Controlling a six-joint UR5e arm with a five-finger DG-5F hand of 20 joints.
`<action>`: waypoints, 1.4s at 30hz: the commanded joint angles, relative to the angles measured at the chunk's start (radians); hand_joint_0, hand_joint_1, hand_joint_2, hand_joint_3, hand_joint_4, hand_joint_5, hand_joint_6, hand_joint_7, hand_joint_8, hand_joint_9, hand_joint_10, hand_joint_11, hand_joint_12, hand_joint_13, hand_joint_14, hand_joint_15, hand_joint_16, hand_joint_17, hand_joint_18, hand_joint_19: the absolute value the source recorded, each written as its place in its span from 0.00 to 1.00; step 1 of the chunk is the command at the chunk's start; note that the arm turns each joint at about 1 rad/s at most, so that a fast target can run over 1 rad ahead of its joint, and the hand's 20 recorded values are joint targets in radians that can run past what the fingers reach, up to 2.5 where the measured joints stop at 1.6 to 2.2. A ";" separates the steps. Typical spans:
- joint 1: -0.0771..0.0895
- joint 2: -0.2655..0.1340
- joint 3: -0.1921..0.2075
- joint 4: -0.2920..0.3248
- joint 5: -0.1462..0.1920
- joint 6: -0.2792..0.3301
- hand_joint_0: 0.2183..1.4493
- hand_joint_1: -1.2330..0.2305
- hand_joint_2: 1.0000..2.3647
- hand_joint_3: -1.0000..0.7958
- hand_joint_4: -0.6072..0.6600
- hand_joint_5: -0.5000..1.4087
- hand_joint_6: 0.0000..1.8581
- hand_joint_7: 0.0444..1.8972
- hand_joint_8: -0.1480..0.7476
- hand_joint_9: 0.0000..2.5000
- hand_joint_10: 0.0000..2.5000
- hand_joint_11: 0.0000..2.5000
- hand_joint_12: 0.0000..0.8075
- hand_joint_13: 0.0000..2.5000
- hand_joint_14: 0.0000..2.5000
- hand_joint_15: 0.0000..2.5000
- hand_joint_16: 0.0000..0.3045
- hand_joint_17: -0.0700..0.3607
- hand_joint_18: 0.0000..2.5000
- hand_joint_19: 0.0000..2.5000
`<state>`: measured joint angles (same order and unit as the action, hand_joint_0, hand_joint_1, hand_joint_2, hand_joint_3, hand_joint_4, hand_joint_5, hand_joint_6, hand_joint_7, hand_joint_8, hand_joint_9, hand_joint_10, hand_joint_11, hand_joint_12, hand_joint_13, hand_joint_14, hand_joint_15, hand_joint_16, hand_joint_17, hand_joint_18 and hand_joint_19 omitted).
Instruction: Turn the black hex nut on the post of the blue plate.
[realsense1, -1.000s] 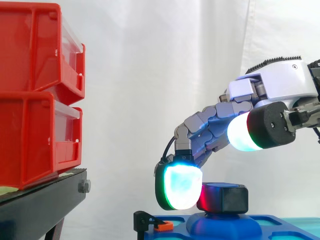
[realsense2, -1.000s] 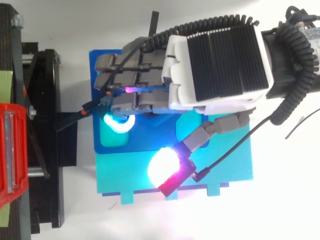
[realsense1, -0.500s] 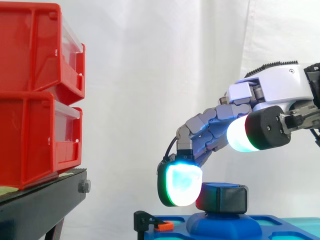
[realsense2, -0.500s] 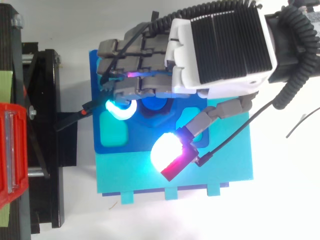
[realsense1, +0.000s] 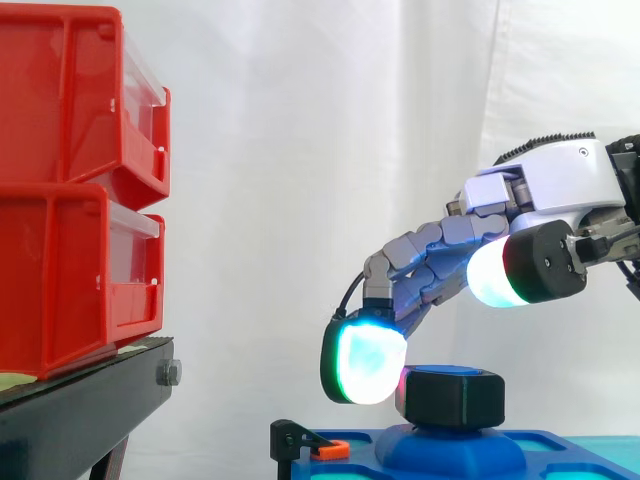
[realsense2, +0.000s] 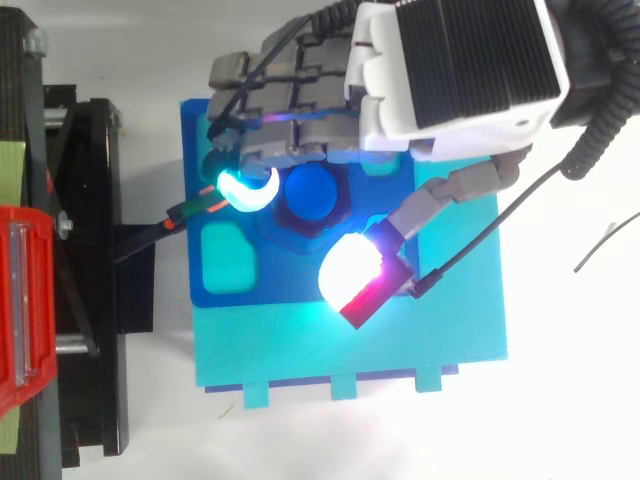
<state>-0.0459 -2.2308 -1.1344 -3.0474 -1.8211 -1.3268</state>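
Observation:
The black hex nut (realsense1: 455, 398) sits on the blue post (realsense2: 312, 195) in the middle of the blue plate (realsense2: 197, 130). My hand (realsense1: 560, 185) reaches in from the right, above and behind the nut. Its fingers arc down, and one glowing fingertip (realsense1: 365, 362) hangs right beside the nut's left side; I cannot tell if it touches. In the top view that fingertip (realsense2: 245, 190) lies at the nut's upper left. The thumb pad (realsense2: 352, 278) glows white and red at the nut's lower right, raised well above it in the side view. Nothing is held.
Stacked red bins (realsense1: 70, 180) stand on the black stand (realsense1: 80, 410) at the left. A black clamp with an orange tip (realsense1: 320, 447) grips the plate's left edge. The blue plate rests on a cyan base plate (realsense2: 300, 350).
My hand has slid off the nut toward the plate's far edge, uncovering the nut and the post's top. The leading fingertip has shifted slightly right and the thumb has moved with the hand.

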 joint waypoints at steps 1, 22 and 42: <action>-0.014 0.000 -0.001 -0.004 -0.018 -0.002 0.22 0.68 0.00 0.28 0.73 0.19 0.27 0.51 0.47 0.17 0.00 0.00 0.45 0.15 0.00 0.03 0.17 0.44 0.16 0.16; -0.075 0.000 0.038 -0.021 -0.104 0.000 0.22 0.68 0.00 0.28 0.73 0.19 0.27 0.51 0.47 0.17 0.00 0.00 0.44 0.16 0.00 0.03 0.17 0.44 0.16 0.16; 0.038 0.000 0.078 -0.051 0.069 0.023 0.22 0.67 0.00 0.28 0.70 0.17 0.27 0.44 0.47 0.16 0.00 0.00 0.45 0.14 0.00 0.02 0.17 0.44 0.15 0.16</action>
<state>-0.0361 -2.2304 -1.0573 -3.0968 -1.7982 -1.3070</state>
